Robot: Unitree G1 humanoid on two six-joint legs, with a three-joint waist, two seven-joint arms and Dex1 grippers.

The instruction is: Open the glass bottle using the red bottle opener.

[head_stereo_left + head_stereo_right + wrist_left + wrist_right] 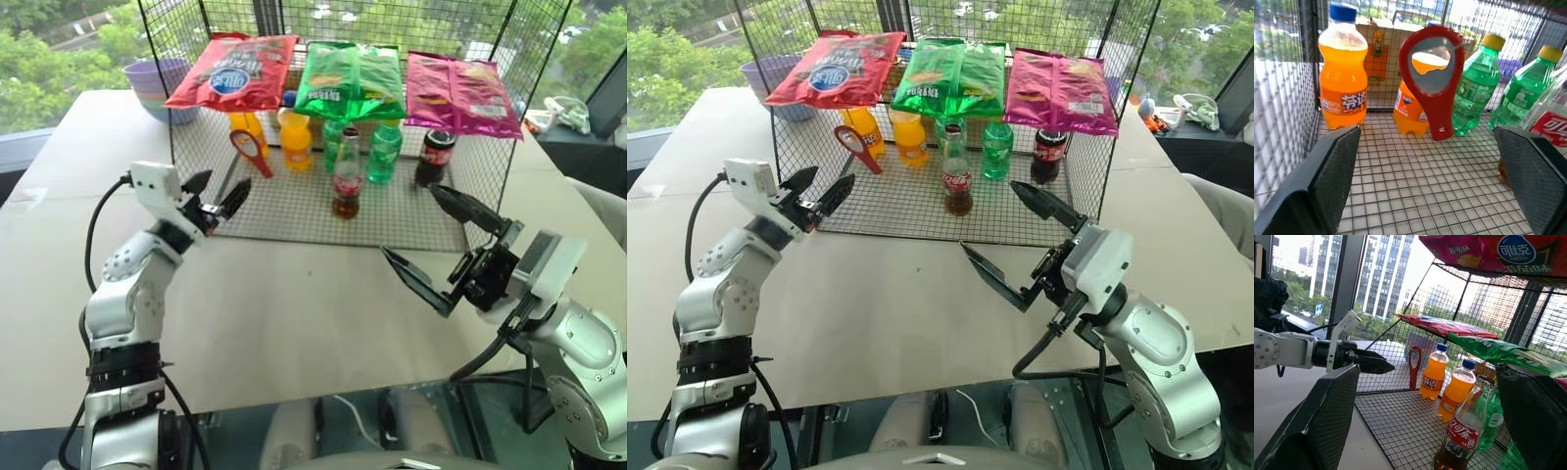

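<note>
The glass bottle (346, 176) stands upright on the wire rack's floor, slim and clear, with a red label and dark cola at its bottom. The red bottle opener (251, 152) hangs upright in the rack's left part, ring head up, in front of the orange bottles; the left wrist view shows it (1433, 78) straight ahead. My left gripper (216, 199) is open at the rack's front left edge, short of the opener and holding nothing. My right gripper (438, 245) is open and empty over the table, in front of the rack's right side.
The wire rack (294, 211) carries three chip bags (353, 78) on its top. Inside stand two orange soda bottles (296, 139), green bottles (384, 152) and a dark cola bottle (434, 157). A purple bowl (157, 83) sits on the table at the far left.
</note>
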